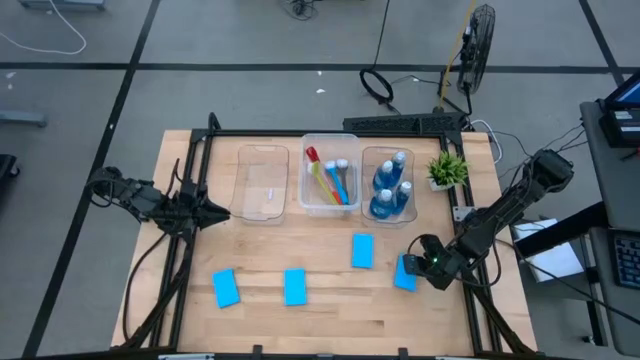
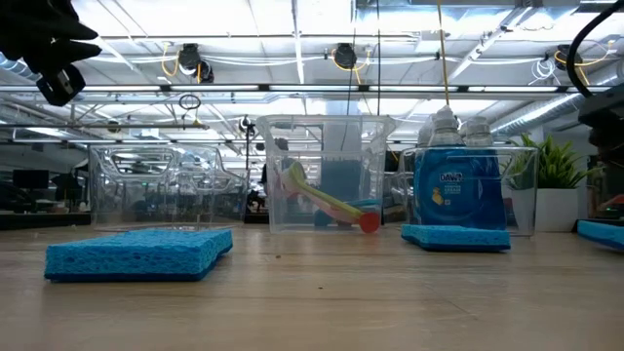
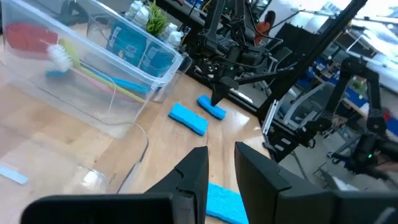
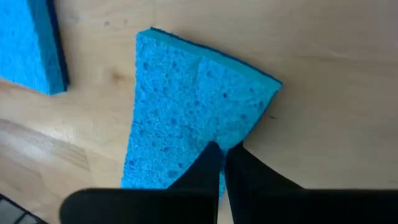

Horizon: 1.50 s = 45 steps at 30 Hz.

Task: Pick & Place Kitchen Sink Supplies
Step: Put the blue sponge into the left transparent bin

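My right hand [image 4: 222,163] has pinched shut on the near edge of the flat bright-blue rectangular sponge [image 4: 186,106] lying on the wooden worktop [image 4: 336,118] directly beneath it, gripping thin to lift; the left hand [image 1: 215,212] waits far off.

Grey tiled floor [image 1: 250,40], a fan [image 1: 480,35], ceiling strip lights [image 2: 292,39] overhead.

The right arm reaches in from the table's right edge, elbow bent, wrist low near the front right; the right gripper [image 4: 222,163] has its fingers pinched together. The left gripper [image 1: 212,212] waits at the left side, fingers slightly parted.
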Each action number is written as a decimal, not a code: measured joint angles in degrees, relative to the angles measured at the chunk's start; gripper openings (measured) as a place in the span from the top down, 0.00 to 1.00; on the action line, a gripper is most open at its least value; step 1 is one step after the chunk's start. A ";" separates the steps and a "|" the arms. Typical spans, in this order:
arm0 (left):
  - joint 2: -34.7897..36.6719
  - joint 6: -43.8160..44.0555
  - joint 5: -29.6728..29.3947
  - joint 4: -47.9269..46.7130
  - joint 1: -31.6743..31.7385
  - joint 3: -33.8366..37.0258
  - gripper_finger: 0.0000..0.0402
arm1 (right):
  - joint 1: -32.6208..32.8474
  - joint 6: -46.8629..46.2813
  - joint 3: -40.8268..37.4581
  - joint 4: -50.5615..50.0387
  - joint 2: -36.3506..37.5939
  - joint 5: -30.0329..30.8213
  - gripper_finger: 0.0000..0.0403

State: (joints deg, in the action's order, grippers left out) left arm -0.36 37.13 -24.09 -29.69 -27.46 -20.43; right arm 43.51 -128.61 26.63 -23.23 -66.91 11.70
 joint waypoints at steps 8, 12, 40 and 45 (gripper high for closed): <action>0.00 4.60 0.05 6.41 -0.01 0.00 0.80 | 0.07 9.41 -0.13 8.94 -0.08 -0.85 1.00; 0.00 3.45 0.08 10.35 -0.02 0.00 0.80 | 0.07 16.92 -0.13 16.97 -0.08 0.63 1.00; -19.16 3.58 0.03 29.47 0.00 0.02 0.80 | -0.53 83.50 0.00 73.46 0.01 9.02 1.00; -23.98 3.66 0.01 34.60 0.00 0.02 0.80 | -3.46 89.03 0.04 73.93 0.03 8.78 1.00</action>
State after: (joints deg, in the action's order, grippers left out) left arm -24.34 40.79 -24.08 4.91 -27.46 -20.40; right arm 40.05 -39.58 26.68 50.71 -66.87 20.48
